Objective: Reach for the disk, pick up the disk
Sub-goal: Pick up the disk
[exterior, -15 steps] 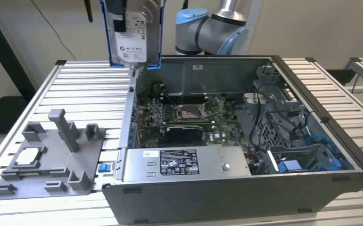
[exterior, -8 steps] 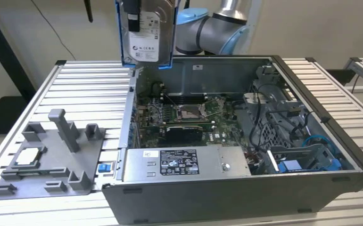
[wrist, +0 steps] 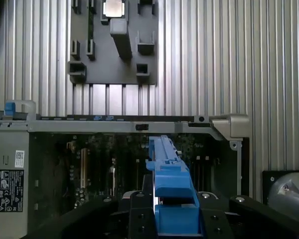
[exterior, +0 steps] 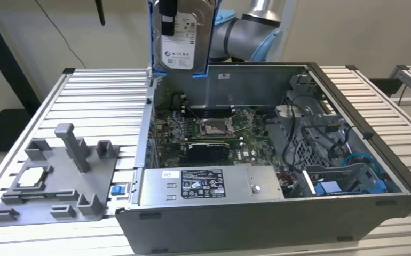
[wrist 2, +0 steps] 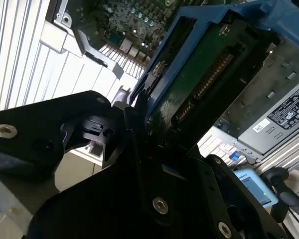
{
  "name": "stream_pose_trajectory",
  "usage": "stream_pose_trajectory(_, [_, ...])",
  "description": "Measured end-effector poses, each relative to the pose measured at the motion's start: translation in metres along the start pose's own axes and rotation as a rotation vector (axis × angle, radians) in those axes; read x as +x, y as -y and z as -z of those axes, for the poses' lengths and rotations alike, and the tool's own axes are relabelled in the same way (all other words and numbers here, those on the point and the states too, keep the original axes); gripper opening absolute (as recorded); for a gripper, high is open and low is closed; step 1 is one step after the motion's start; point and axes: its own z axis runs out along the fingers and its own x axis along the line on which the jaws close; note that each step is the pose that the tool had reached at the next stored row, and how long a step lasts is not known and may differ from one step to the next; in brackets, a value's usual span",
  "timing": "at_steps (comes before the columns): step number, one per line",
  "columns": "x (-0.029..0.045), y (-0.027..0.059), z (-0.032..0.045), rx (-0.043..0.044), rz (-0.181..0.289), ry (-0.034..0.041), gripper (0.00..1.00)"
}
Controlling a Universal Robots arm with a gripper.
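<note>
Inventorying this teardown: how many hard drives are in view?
1: the disk, clamped between the fingers, upright above the open computer case. Others may be hidden inside it.

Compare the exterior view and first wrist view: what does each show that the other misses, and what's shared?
Exterior view, not first wrist: the white label on the disk, and blue cables inside the case. First wrist view, not exterior: the disk's blue frame edge-on, clamped in the gripper. Both: the disk, the open case, the grey tray and its chip.
</note>
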Motion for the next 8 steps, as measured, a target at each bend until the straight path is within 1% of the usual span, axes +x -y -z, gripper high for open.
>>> stream_pose_trajectory(6, [-0.0006, 0.0255, 0.0023, -0.002, 0.004, 0.0087, 0.0])
stream_pose_trajectory(8, [-0.0007, 0.0315, 0.0029, -0.0022, 0.007, 0.009, 0.0])
